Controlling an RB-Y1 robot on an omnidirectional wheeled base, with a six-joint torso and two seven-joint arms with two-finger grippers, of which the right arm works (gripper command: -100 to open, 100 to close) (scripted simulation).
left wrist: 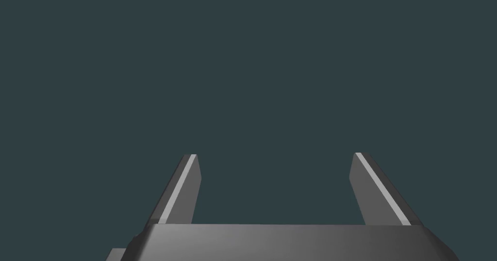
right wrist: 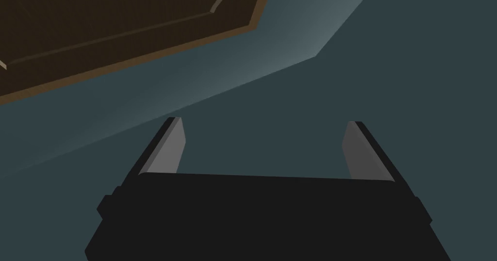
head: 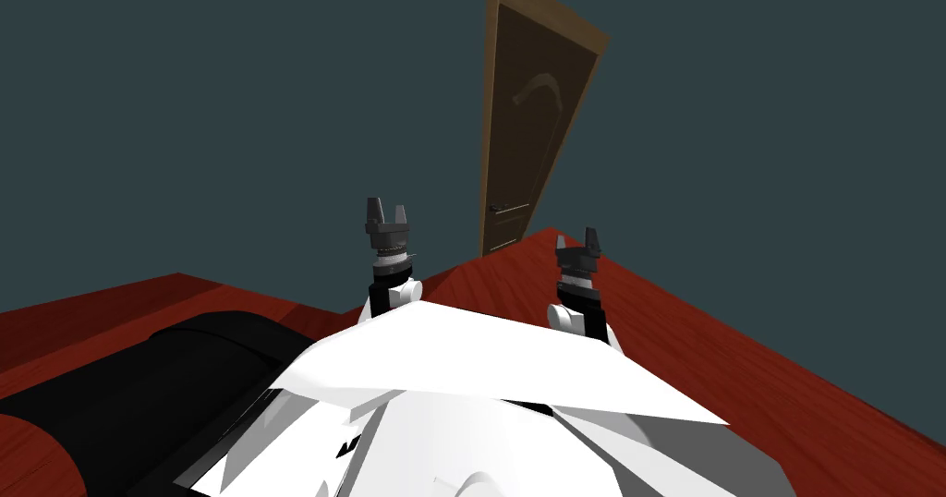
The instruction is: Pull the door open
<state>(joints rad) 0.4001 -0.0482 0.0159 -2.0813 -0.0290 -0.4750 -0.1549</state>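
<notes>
You're in a plain home room: dark teal walls (head: 231, 103), red wooden floor (head: 758, 353), brown panelled door (head: 531, 122) at upper centre.

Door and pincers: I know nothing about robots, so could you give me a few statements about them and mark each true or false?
1. The door sits shut in its frame. True.
2. The left pincer grips the handle. False: it is open, holds nothing and is apart from the door.
3. The right pincer is open. True.
4. The floor is grey. False: it is red-brown wood.
5. The wall is dark blue-grey. True.
</notes>
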